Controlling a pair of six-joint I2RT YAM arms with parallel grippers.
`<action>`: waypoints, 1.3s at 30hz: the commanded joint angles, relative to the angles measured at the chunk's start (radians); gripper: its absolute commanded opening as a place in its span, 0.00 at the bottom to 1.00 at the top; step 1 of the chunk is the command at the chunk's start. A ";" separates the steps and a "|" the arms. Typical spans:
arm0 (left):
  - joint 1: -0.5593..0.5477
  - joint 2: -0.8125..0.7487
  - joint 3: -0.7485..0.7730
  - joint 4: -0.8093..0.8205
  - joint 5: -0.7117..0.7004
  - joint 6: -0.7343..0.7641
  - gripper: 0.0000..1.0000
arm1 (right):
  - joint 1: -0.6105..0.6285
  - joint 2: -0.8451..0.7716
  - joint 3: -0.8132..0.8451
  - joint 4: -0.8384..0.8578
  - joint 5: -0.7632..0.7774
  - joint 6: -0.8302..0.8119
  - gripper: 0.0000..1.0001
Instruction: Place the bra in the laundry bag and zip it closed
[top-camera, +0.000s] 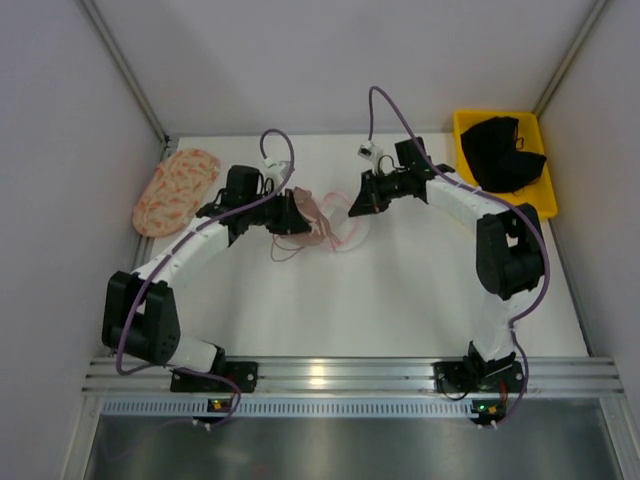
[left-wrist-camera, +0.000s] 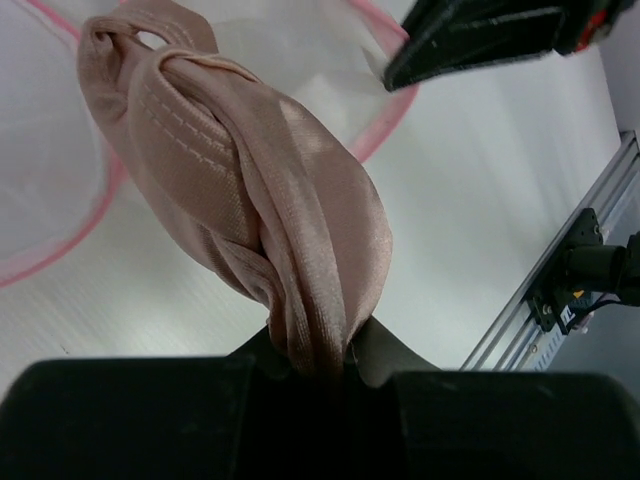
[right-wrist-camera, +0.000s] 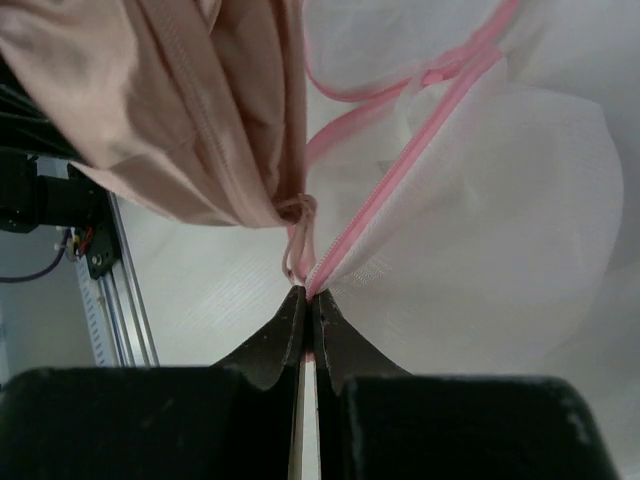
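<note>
The pale pink bra (left-wrist-camera: 250, 190) hangs bunched from my left gripper (left-wrist-camera: 320, 365), which is shut on it. In the top view the bra (top-camera: 312, 214) is held at mid table, its thin straps (top-camera: 290, 250) trailing on the surface. The white mesh laundry bag (right-wrist-camera: 500, 230) with a pink zip rim lies just right of it, and shows in the top view (top-camera: 352, 232) and behind the bra in the left wrist view (left-wrist-camera: 60, 160). My right gripper (right-wrist-camera: 308, 298) is shut on the bag's pink zip edge, lifting it. The bra (right-wrist-camera: 160, 110) hangs close beside the bag's rim.
A peach patterned oval fabric piece (top-camera: 175, 190) lies at the back left. A yellow bin (top-camera: 505, 155) holding a black garment (top-camera: 500, 152) stands at the back right. White walls enclose the table; an aluminium rail (top-camera: 320, 378) runs along the near edge.
</note>
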 joint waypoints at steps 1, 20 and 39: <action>-0.008 0.065 0.119 0.068 -0.041 -0.024 0.00 | 0.023 -0.040 -0.014 -0.055 -0.057 -0.095 0.00; -0.217 0.549 0.424 -0.116 -0.760 -0.067 0.00 | 0.004 -0.036 -0.022 0.067 -0.194 0.164 0.00; -0.313 0.362 0.303 -0.270 -1.132 0.300 0.00 | 0.000 0.001 -0.112 0.326 -0.171 0.449 0.00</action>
